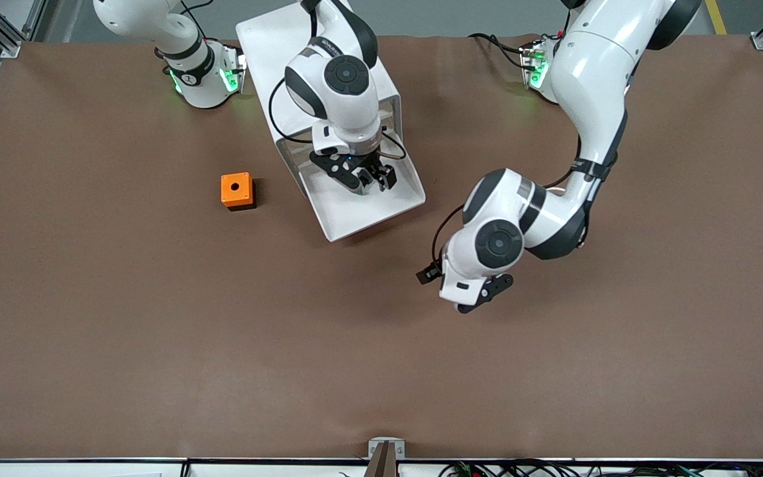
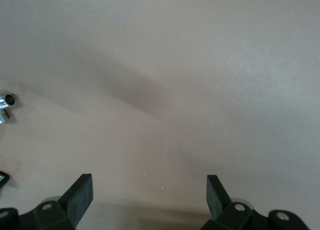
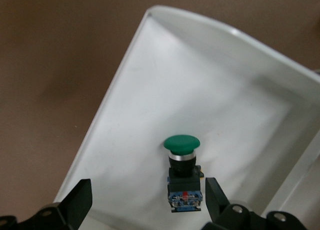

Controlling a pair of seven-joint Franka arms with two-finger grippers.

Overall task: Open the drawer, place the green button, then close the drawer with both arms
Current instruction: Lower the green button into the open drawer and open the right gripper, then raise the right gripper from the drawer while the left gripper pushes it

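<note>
Button (image 3: 183, 170) sitting in drawer (image 1: 381, 209), light, slick cap; right gripper (image 1: 360, 177) wide open above it, left gripper (image 2: 149, 197) open too, waiting nearby.

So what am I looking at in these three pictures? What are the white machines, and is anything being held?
The white machines are two robot arms, each ending in a gripper with two black jaws. The big picture looks down on the brown table from a high camera; the other two come from cameras on the arms' wrists. The right gripper hangs over an open white drawer pulled out of its cabinet, jaws apart. The green-capped button lies in the drawer between them, so nothing is held. The left gripper waits open over bare table. An orange box sits beside the drawer.
</note>
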